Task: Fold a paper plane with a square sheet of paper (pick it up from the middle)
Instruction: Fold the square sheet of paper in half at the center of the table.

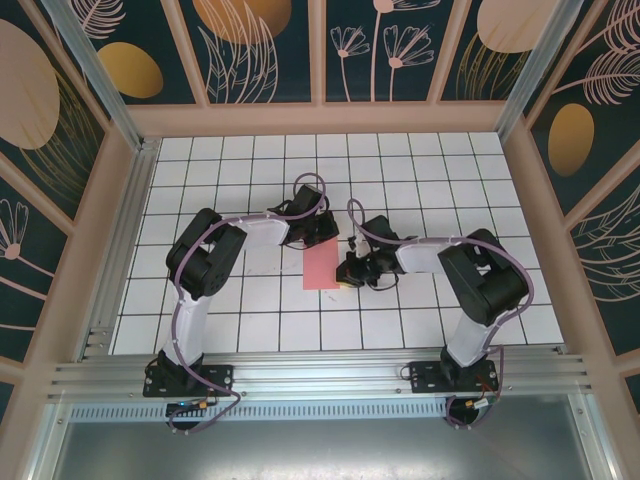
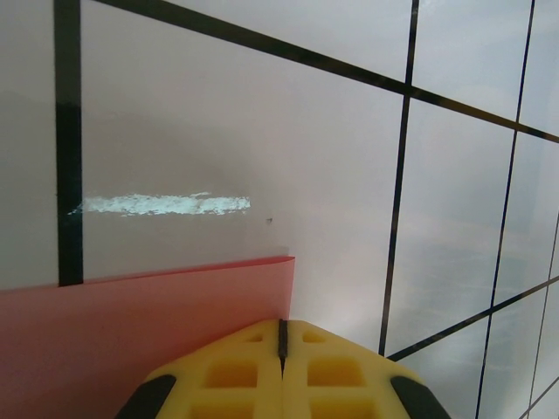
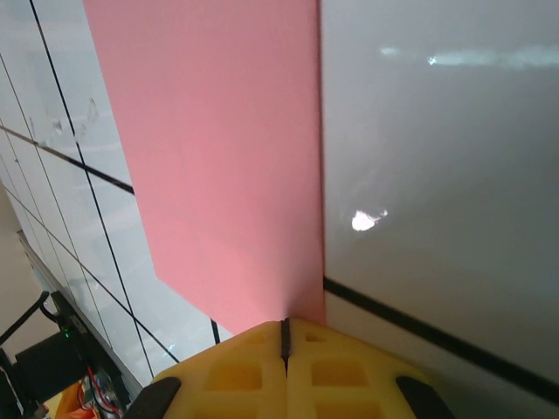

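The walls (image 1: 260, 50) around me are showing dark teal panels with pale flower and leaf drawings, set in a light pinkish frame; below them the white tiled table (image 1: 200, 170) is lying crossed by thin black grid lines, with a metal rail (image 1: 320, 375) running along its near edge; the left arm (image 1: 205, 265) and the right arm (image 1: 480, 275) are standing bolted to that rail and are both bending inward toward the middle of the table; there the square sheet of paper (image 1: 322, 266) is lying flat on the tiles between the two arms, looking from above like a salmon-pink upright rectangle rather than a square; the left gripper (image 1: 322, 238) is reaching down at its far edge and the right gripper (image 1: 343, 276) is sitting at its right side near the near corner; in the left wrist view the left gripper (image 2: 282, 336) is showing its yellow fingers (image 2: 236, 375) pressed together, with a corner of the paper (image 2: 131, 340) lying just to the left of their seam; in the right wrist view the right gripper (image 3: 284, 332) is likewise pressed together, the straight right edge of the paper (image 3: 227, 157) running down to meet its seam; whether either is trapping any paper I cannot tell; small bright glints are lying on the glossy tiles beside the sheet.
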Robot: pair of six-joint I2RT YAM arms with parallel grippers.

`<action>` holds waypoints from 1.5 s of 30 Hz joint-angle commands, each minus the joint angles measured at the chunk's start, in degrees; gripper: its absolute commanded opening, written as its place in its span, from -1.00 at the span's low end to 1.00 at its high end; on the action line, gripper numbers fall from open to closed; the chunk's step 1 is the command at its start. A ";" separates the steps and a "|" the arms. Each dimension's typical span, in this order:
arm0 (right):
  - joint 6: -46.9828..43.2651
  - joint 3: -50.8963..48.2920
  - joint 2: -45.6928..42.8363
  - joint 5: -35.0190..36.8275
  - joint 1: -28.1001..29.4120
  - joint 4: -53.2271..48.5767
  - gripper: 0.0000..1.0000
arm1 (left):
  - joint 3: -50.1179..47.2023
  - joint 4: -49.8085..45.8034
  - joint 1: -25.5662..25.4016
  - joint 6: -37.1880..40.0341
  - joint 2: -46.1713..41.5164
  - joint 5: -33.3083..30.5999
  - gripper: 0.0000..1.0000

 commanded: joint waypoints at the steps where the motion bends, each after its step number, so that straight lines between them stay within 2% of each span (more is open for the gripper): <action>1: -2.19 -1.81 -1.60 -1.42 0.61 -7.53 -0.91 | -1.02 -4.20 0.25 -0.35 2.54 -3.54 -0.90; 4: -2.56 1.27 -3.83 -3.21 0.45 -6.17 -0.89 | -1.17 -4.35 0.30 -0.09 2.46 -3.36 -0.90; 8: -0.42 5.75 -4.55 -0.23 -1.08 -2.30 -0.88 | -1.55 -4.28 0.27 -0.15 2.14 -3.45 -0.90; 14: 1.21 11.86 3.42 5.76 -3.55 0.14 -0.92 | -1.64 -4.15 0.30 -0.61 1.98 -3.27 -0.90; 20: 0.50 13.31 7.59 5.71 -3.55 2.10 -0.93 | -1.55 -4.38 0.29 -0.60 1.71 -3.02 -0.91; 27: -0.24 11.74 9.32 4.57 -3.06 1.79 -0.92 | -1.81 -4.08 0.29 -1.17 1.86 -2.83 -0.90; 34: -2.22 3.27 4.85 0.33 -1.91 -0.65 -0.90 | -1.99 -4.15 0.30 -1.76 2.30 -3.44 -0.90; 45: -2.73 -1.89 -0.68 0.44 1.23 -7.17 -0.87 | -2.25 -4.18 0.23 -2.10 2.40 -3.80 -0.90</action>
